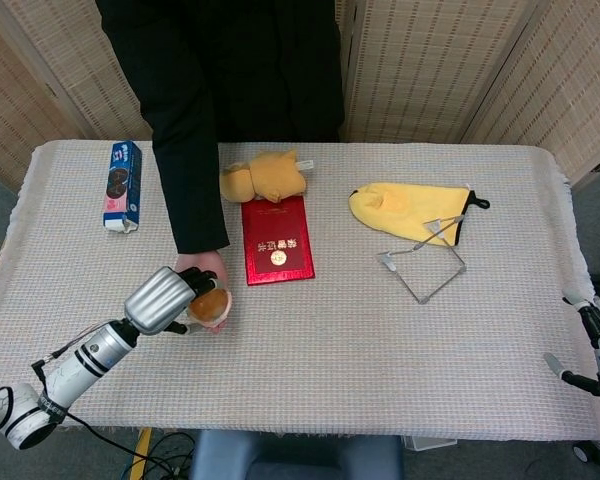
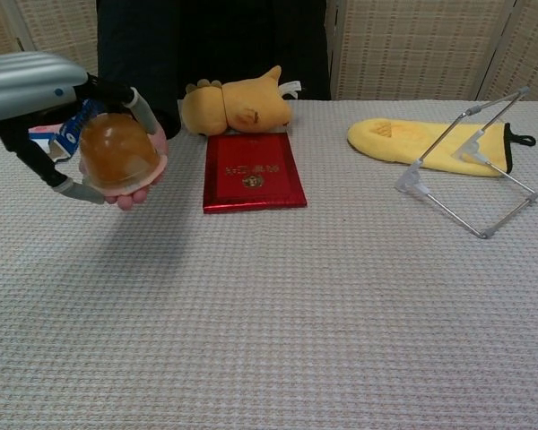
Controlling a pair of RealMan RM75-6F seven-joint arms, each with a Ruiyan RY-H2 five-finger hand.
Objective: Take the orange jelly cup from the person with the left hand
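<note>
The orange jelly cup point(image 1: 211, 305) point(image 2: 116, 152) sits dome-up on the person's palm point(image 2: 141, 185) above the table's left front. My left hand point(image 1: 161, 298) point(image 2: 31, 75) comes in from the left and grips the cup, fingers over its far side and thumb under its near rim. The person's fingers point(image 1: 204, 268) still support it from below. At the table's right edge my right hand point(image 1: 592, 344) is held high, fingers apart and holding nothing; only the head view shows it.
The person's black sleeve point(image 1: 185, 150) reaches down to the cup. A red booklet point(image 1: 277, 240), a yellow plush toy point(image 1: 261, 177), a yellow mitt point(image 1: 405, 208), a wire stand point(image 1: 426, 263) and a blue snack box point(image 1: 121, 184) lie on the cloth.
</note>
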